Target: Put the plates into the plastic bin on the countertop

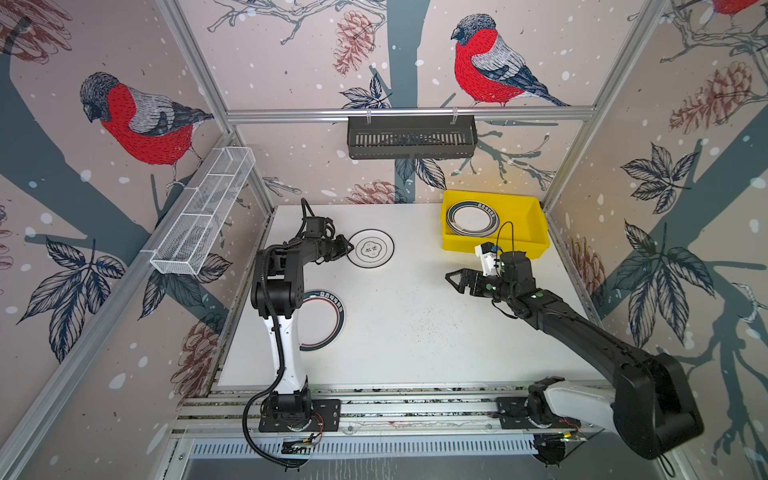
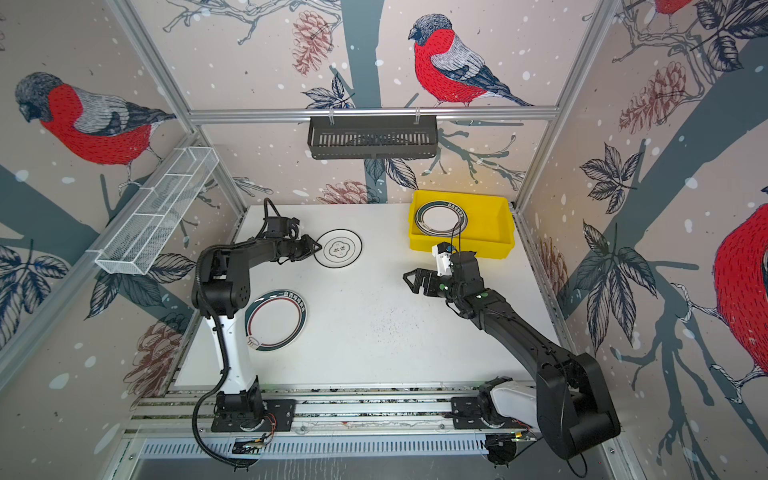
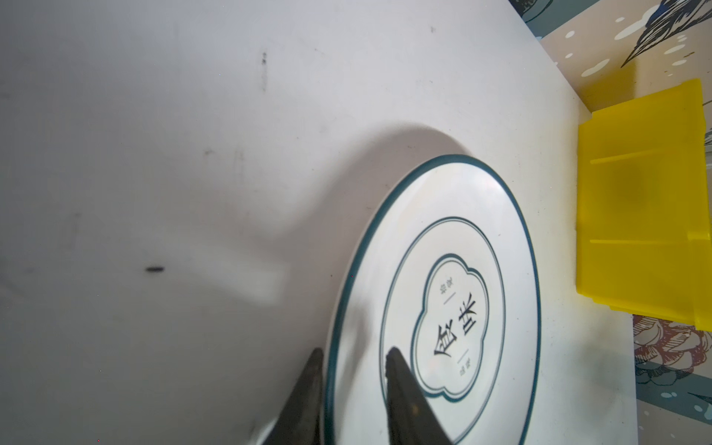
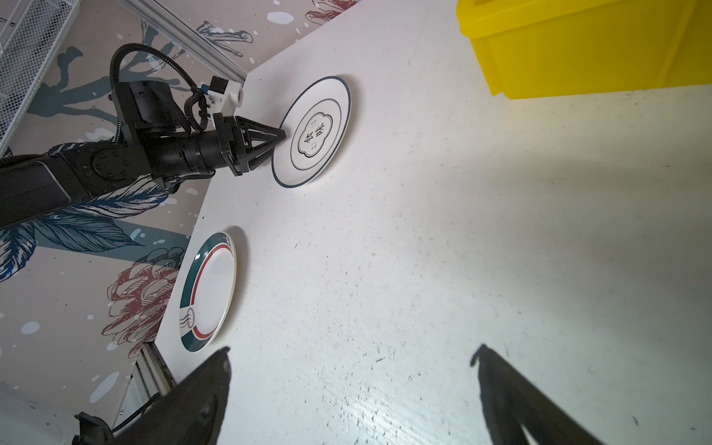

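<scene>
Left wrist view: the left gripper (image 3: 354, 352) straddles the near rim of a thin-rimmed plate (image 3: 443, 231), one finger over the face and one outside the edge. The jaws stand narrow, but whether they have bitten cannot be told. The rim is probably chosen because a shallow dish lying on the countertop (image 3: 154, 154) offers no other purchase.

The yellow bin (image 3: 639, 231), the plate's destination, sits well apart at the far right corner. It holds a green-rimmed plate (image 1: 472, 217) lying off to one side, which leaves bare floor beside it. A banded plate (image 4: 210, 285), green and red, waits near the left arm's base.

The right gripper (image 4: 353, 350) hangs wide open and empty above bare countertop in front of the bin. It seems parked clear of the left arm's path, or ready to receive.

At the thin-rimmed plate's centre, inside a clover-shaped frame, two dark characters read 食味. Smaller characters above and below them are too small to read, as is the rim lettering on the other two plates.
</scene>
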{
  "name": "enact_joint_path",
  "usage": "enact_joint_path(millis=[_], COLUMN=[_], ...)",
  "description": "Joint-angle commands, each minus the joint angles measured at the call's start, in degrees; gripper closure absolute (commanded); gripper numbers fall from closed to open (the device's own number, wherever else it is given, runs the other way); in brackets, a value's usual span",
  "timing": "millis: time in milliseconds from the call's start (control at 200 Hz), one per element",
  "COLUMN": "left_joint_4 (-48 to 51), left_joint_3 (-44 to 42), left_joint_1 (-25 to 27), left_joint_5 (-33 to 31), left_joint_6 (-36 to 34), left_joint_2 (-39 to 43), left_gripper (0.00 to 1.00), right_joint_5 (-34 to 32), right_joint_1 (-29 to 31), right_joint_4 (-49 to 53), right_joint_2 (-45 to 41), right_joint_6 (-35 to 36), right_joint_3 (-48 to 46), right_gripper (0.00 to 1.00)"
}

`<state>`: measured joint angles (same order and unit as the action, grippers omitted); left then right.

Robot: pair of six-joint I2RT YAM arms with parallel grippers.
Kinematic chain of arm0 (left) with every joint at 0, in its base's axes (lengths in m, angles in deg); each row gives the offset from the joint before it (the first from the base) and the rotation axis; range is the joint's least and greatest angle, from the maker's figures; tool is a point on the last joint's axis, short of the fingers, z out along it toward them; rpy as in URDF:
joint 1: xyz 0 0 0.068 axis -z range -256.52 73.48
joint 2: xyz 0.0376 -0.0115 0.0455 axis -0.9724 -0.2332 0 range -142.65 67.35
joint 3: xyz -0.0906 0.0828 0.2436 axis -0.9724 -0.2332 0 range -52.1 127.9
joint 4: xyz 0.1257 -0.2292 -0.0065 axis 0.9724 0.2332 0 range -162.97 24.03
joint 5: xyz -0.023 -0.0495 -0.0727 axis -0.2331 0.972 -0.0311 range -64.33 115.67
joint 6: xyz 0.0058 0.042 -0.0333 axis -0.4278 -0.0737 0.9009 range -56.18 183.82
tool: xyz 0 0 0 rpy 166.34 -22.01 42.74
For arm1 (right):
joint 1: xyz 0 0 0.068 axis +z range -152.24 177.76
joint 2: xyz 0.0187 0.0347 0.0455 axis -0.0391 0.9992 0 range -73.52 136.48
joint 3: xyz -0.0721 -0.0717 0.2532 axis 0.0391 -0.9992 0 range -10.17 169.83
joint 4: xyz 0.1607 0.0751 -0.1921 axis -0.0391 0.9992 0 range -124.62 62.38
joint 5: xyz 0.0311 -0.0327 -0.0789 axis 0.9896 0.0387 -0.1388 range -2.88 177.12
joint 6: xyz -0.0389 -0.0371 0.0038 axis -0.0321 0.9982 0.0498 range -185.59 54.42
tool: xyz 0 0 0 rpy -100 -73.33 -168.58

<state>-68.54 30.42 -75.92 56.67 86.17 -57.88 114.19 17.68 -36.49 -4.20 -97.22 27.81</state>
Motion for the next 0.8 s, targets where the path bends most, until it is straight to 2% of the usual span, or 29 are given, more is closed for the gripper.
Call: enact_joint_path(millis=[0,210,345,445,480,791], left_joint_4=[3.62,2.87,1.58,0.43,-0.31,-9.84], left_joint_3=[0.95,0.35,-0.87,-2.43,-3.33,-10.19], left_joint_1=[0.87,1.24,1.45,1.46,1.46,1.77], left_joint_5=[-2.8,-2.27,-2.54,-2.52,-2.03,4.29], left_joint_6=[-1.94,-1.15,-0.21,-0.06,0.25,7.31], left_joint_2=[-0.49,0.51,1.93,3.5,4.05,8.52], left_gripper=[0.78,0.91,0.92,0.96,1.0,1.0], right_joint_5=[-0.27,-0.11,-0.08,1.04,1.43,1.47], right_joint_1=[0.12,-0.03,-0.39,-0.53,-0.58,-0.59], right_joint_4=[-1.31,-1.81,-1.76,-1.73,-1.66,-4.17], right_joint_2=[-0.06,-0.49,-0.76,-0.5,-0.47,-1.11], right_joint_6=[-0.72,-1.19,-1.71,-1.94,-2.06,-4.31], right_joint_3=[-0.38,-0.93,-1.24,-0.95,-0.74,-1.06], right_gripper=[0.01,0.01,0.01,0.01,0.01,0.01])
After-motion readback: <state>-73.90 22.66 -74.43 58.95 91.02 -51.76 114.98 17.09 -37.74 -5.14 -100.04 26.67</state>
